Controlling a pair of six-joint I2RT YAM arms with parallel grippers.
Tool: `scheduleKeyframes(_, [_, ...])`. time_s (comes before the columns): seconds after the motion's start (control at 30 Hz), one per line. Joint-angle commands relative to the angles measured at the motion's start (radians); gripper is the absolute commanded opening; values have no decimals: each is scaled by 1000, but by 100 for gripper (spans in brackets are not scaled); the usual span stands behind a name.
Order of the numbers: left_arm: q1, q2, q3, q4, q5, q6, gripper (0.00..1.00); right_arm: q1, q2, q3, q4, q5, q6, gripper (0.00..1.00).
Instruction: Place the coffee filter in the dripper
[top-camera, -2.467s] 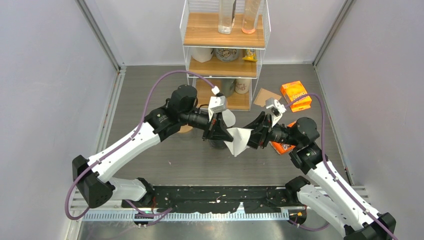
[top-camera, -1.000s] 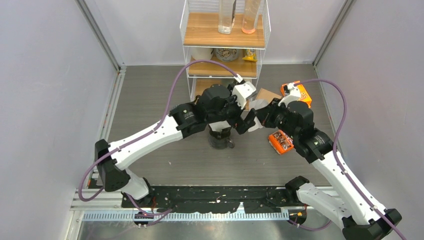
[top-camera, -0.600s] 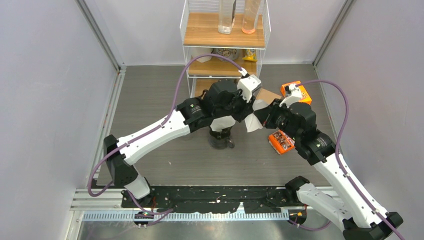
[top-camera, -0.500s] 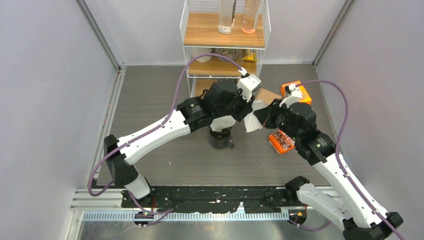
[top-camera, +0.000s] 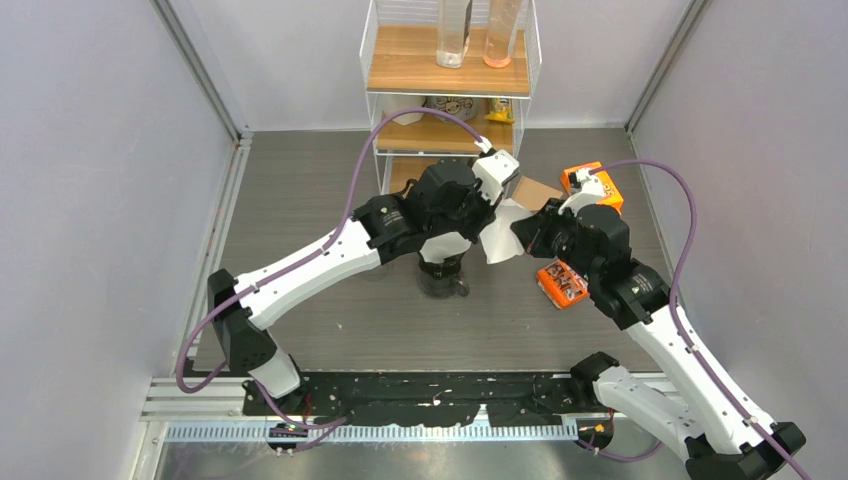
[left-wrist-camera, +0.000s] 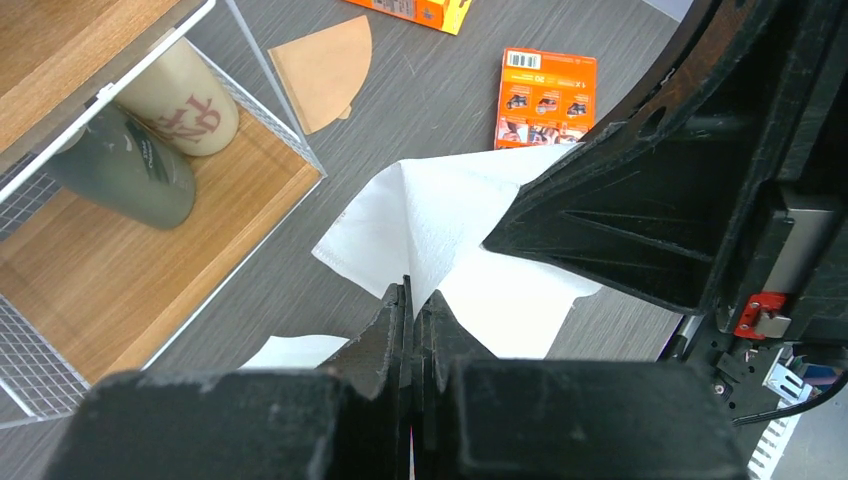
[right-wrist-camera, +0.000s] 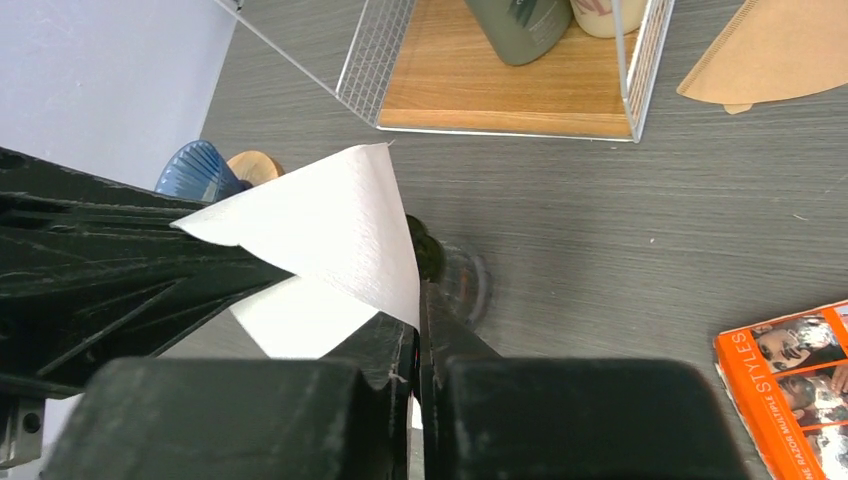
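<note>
Right now the left gripper (left-wrist-camera: 411, 300) is clenched on the white coffee filter (left-wrist-camera: 440, 225): its 2 fingers are pressed together and the edge of the paper goes in between their tips. The right gripper (right-wrist-camera: 419, 318) is also closed tight on the same filter, at another edge. So the paper hangs in the air between the 2 grippers, which point toward each other and nearly meet. From the left gripper the filter spreads forward and to the right, partly opened, and the black body of the right gripper covers its far right part. From the right gripper the paper rises up and to the left. Just beyond the right gripper's tips, down on the grey table (right-wrist-camera: 600, 230), stands a dark glass vessel (right-wrist-camera: 462, 278); I cannot tell if the paper touches it. Further ahead and to the left of this gripper stands a blue ribbed dripper (right-wrist-camera: 195, 170), just beside a round wooden piece (right-wrist-camera: 250, 165), and the filter is not inside it. A second white sheet (left-wrist-camera: 290, 350) shows just left of the left gripper's fingers, lower down. Ahead of the left gripper, on its left, is a wire shelf (left-wrist-camera: 262, 72) with a dark green cup (left-wrist-camera: 125, 165) and a cream cup (left-wrist-camera: 180, 95). Straight ahead lies a brown paper filter (left-wrist-camera: 325, 70), and ahead to the right an orange box (left-wrist-camera: 545, 95).
</note>
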Motion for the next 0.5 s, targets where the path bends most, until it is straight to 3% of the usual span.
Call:
scheduleKeyframes(0.0, [-2, -50, 18, 7, -4, 19, 0, 4, 12, 38, 8, 46, -39, 6])
scheduleKeyframes(0.23, [-10, -36, 73, -88, 15, 64, 0, 4, 63, 94, -72, 132, -87, 5])
scheduleKeyframes(0.47, [-54, 30, 213, -247, -74, 131, 0, 5, 101, 143, -133, 175, -128, 5])
